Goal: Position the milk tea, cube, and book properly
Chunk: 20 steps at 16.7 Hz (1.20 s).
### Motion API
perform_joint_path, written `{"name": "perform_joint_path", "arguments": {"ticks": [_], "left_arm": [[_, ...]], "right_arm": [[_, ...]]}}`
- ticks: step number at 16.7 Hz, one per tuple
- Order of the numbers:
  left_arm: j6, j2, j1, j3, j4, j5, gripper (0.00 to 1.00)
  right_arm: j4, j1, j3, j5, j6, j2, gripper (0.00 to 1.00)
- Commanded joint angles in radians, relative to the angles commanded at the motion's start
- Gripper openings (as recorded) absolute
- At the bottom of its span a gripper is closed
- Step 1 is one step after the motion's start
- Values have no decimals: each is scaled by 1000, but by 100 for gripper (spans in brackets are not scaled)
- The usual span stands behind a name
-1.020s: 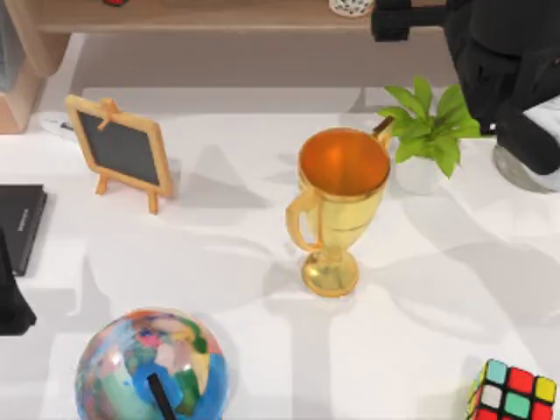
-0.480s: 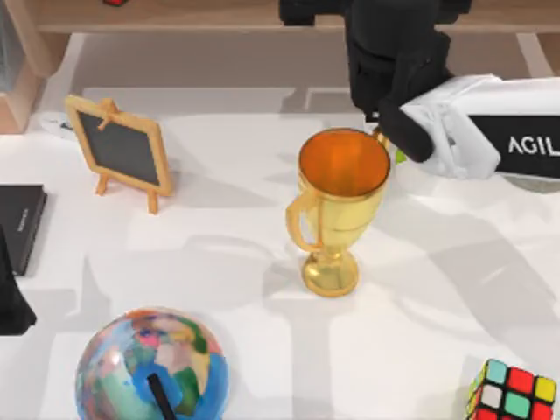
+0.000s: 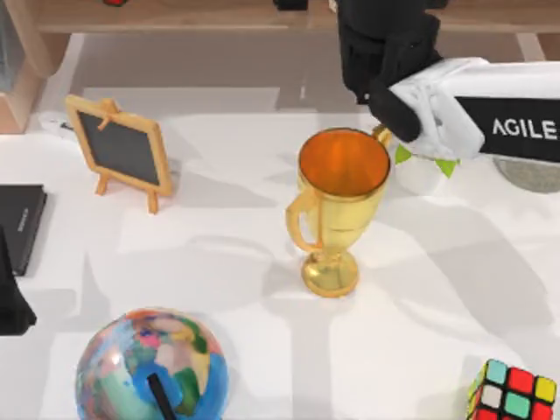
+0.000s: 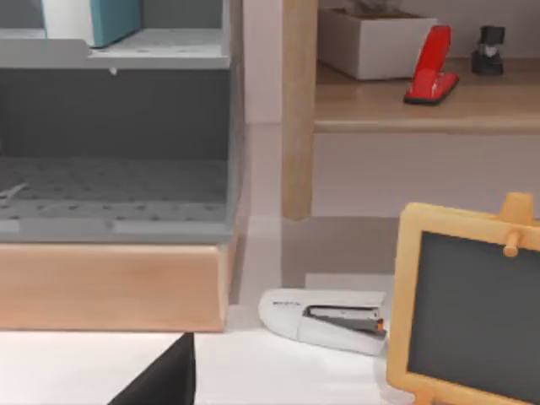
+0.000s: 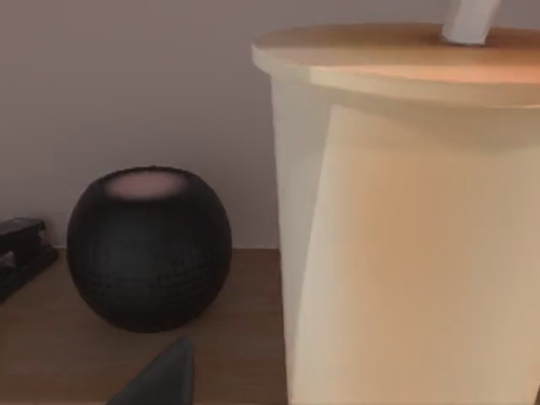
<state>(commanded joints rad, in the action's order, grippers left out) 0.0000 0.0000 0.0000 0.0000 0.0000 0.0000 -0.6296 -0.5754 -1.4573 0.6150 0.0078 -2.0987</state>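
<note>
The cube sits at the desk's near right corner, untouched. The left end effector is parked at the left edge, and I cannot tell its state. In the middle stands the trophy. Past it, the right arm stretches over the plant toward the shelf at the far edge.

The right end effector is over the shelf, and its wrist view has the milk tea right up against it. The cup stands upright on the wood beside a black speaker. Whether the end effector is gripping or clear of the cup I cannot tell. The book is on a grey rack in the left wrist view.

The milk tea step looks to be in hand. Next, the cup must be confirmed steady, then the arm backed off without tipping it.

Since half a second ago the arm has slid a little left and the plant's leaves have come into sight. The cube and trophy have not moved.
</note>
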Motion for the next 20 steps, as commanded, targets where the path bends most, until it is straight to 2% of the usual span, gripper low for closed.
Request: {"name": "perform_joint_path", "arguments": {"ticks": [7, 12, 20], "left_arm": [[0, 0, 0, 0, 0, 0, 100], [0, 0, 0, 0, 0, 0, 100], [0, 0, 0, 0, 0, 0, 100]], "right_arm": [[100, 63, -269, -61, -3, -165, 100], [109, 69, -290, -67, -3, -178, 100], [109, 69, -290, -67, -3, -178, 40]]}}
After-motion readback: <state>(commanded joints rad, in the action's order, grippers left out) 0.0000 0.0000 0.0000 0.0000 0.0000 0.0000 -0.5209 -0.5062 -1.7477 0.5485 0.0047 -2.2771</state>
